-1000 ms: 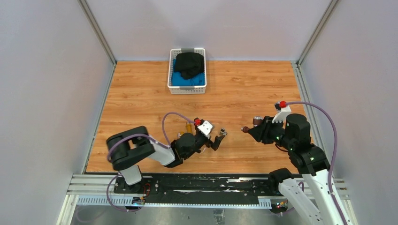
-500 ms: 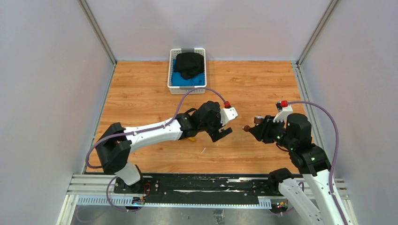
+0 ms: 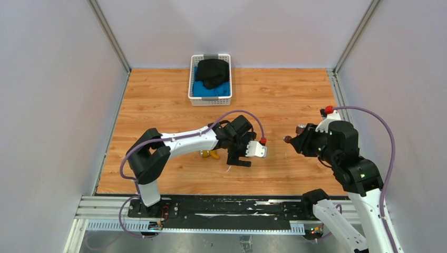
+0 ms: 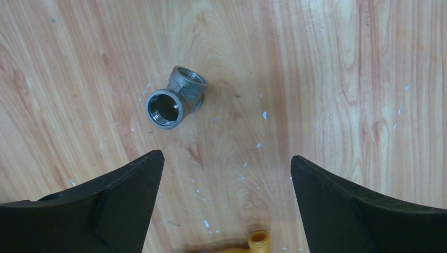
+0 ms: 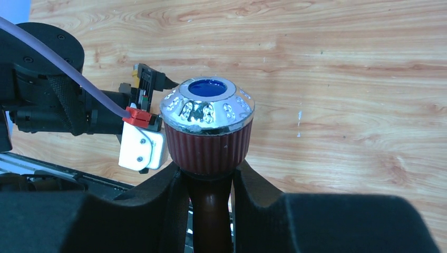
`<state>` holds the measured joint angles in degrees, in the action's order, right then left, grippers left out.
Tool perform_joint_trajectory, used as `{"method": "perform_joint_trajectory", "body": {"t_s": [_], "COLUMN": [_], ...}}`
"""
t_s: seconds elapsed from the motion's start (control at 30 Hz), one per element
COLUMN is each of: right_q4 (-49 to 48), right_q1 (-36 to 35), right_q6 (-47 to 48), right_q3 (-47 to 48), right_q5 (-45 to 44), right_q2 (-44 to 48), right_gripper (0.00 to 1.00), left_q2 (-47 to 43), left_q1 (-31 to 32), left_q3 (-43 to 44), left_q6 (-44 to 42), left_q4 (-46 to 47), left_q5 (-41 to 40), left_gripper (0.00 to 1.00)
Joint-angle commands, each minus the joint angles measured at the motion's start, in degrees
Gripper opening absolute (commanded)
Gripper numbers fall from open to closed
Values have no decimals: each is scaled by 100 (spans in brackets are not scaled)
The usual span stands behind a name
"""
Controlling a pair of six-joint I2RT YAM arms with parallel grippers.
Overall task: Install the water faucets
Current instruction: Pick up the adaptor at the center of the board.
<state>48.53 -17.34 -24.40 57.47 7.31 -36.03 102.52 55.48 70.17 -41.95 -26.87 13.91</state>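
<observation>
Surface: wooden table [image 3: 284,95], white basket [image 3: 210,101] at its far edge.
Left gripper [image 4: 224,161]: spread wide over grey fitting [image 4: 176,97], which only its wrist view shows.
Brass faucet [image 3: 210,154]: lying beside left arm [image 3: 184,141].
Brown faucet [image 5: 207,124]: clamped by right gripper [image 5: 208,176]; blue knob mark visible only wrist-side.

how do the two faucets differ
The brass faucet is yellow; the dark faucet is reddish-brown with a silvery, blue-marked knob. The brass faucet lies on the table by the open left gripper; the dark faucet is clamped in the right gripper. Neither is in the grey fitting.
</observation>
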Motion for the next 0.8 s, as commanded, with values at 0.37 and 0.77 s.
{"method": "perform_joint_trajectory", "body": {"t_s": [0.37, 0.77], "right_q4": [230, 173], "right_q1": [36, 38], "right_q6": [7, 16], "right_q3": [193, 71], "right_q5": [-149, -96], "right_q2": [54, 94], "right_gripper": [0, 0], "left_q2": [1027, 1502], "left_q1": [-394, -389], "left_q3": [1231, 1763], "left_q6": [-1403, -1471], "left_q4": [-683, -1084], "left_q5": [1115, 1287], "left_gripper": [92, 69]}}
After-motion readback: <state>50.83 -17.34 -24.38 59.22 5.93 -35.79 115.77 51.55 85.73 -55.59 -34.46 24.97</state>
